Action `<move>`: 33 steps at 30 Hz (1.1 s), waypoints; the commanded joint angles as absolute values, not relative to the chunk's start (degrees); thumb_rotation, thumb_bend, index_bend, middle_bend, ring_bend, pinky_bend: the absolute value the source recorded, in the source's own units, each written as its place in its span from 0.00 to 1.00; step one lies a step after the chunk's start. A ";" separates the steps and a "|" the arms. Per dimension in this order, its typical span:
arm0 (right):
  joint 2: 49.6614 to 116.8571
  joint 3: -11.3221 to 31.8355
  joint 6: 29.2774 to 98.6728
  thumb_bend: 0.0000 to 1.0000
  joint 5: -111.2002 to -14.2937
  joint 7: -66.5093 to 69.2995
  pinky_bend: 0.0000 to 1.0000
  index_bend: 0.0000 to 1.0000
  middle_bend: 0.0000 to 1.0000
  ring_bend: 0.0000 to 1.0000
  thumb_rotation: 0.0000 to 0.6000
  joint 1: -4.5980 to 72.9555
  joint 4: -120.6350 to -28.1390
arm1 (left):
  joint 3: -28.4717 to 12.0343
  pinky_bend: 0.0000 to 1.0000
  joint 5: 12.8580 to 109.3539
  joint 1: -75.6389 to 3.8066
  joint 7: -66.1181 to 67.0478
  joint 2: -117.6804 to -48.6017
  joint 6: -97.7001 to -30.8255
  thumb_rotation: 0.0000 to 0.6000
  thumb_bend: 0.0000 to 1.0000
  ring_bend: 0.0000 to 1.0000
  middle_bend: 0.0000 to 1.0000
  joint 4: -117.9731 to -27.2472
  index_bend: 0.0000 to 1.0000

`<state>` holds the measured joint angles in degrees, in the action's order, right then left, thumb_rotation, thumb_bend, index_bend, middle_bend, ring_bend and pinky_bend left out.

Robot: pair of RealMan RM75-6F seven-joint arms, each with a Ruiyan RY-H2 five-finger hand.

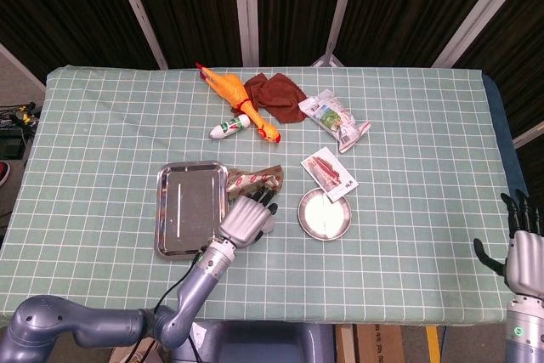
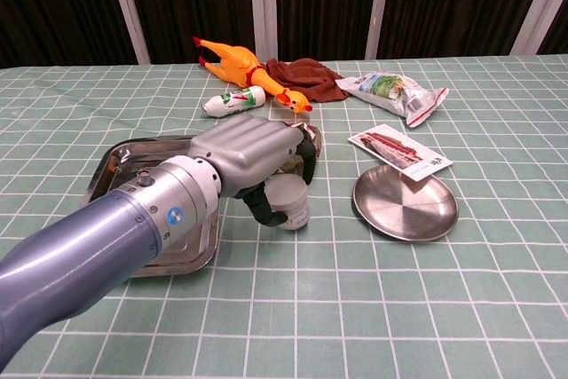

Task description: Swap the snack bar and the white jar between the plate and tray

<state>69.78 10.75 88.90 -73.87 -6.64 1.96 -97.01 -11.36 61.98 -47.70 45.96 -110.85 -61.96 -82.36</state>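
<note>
Left hand (image 2: pixel 253 150) sits on the counter (image 1: pixel 102 125) just right of the tray (image 1: pixel 189 207), fingers (image 2: pixel 306 155) curled around the white jar (image 2: pixel 288 201), holding it; the jar looks to rest on or just above the counter between tray and plate, can't tell which. In the head view the jar is partly hidden under the hand (image 1: pixel 248 217). Tray is bare metal, nothing inside. Plate (image 1: pixel 325 214) lies right of the hand, near but apart. Snack bar (image 1: pixel 329 172), flat red and white pack, lies tilted with its near end over the plate's far rim and the rest on the counter. A brown patterned wrapper (image 1: pixel 253 179) lies just beyond the hand, touching the tray's right edge. Farther back: rubber chicken (image 1: pixel 234 95), small white bottle (image 1: pixel 229 127) beside it, brown cloth (image 1: pixel 276 95), and a silver snack bag (image 1: pixel 338 118). Right hand (image 1: pixel 518 244) is at the right edge of the head view, off the counter's corner, well apart from everything, fingers (image 1: pixel 514 208) upright and spread, holding nothing.
</note>
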 commanded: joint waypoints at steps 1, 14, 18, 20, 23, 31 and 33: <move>69.87 10.67 88.73 0.30 -73.86 -6.89 0.00 0.15 0.07 0.04 1.00 2.03 -96.98 | -11.68 0.41 61.14 -47.69 46.23 -109.87 -61.70 1.00 0.34 0.10 0.10 -84.07 0.38; 69.78 10.55 88.23 0.30 -73.56 -7.44 0.00 0.15 0.07 0.04 1.00 2.13 -97.15 | -11.46 0.33 58.91 -48.25 48.21 -106.69 -61.50 1.00 0.30 0.06 0.07 -88.95 0.37; 69.66 10.45 87.90 0.30 -73.46 -7.43 0.00 0.15 0.07 0.04 1.00 2.18 -97.13 | -11.69 0.33 59.79 -48.08 47.51 -105.30 -62.56 1.00 0.29 0.06 0.07 -91.19 0.36; 69.58 10.40 87.79 0.30 -73.47 -7.52 0.00 0.15 0.07 0.04 1.00 2.20 -97.24 | -11.64 0.32 59.97 -48.02 47.70 -104.50 -63.10 1.00 0.28 0.06 0.07 -92.22 0.36; 69.56 10.33 87.79 0.30 -73.55 -7.68 0.00 0.15 0.07 0.04 1.00 2.21 -97.31 | -11.53 0.31 60.16 -47.90 47.34 -103.55 -63.42 1.00 0.27 0.06 0.06 -93.21 0.36; 69.22 10.09 87.30 0.29 -73.35 -8.16 0.00 0.15 0.07 0.04 1.00 2.26 -97.54 | -10.68 0.30 62.52 -46.56 45.48 -99.50 -65.31 1.00 0.27 0.06 0.06 -95.89 0.34; 69.19 10.06 87.14 0.28 -73.21 -8.29 0.00 0.15 0.07 0.04 1.00 2.30 -97.59 | -10.67 0.30 63.12 -46.01 44.64 -98.01 -65.96 1.00 0.26 0.05 0.06 -96.56 0.34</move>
<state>69.21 10.07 87.16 -73.23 -8.27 2.29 -97.57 -10.79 62.55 -46.51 45.29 -98.94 -65.38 -95.95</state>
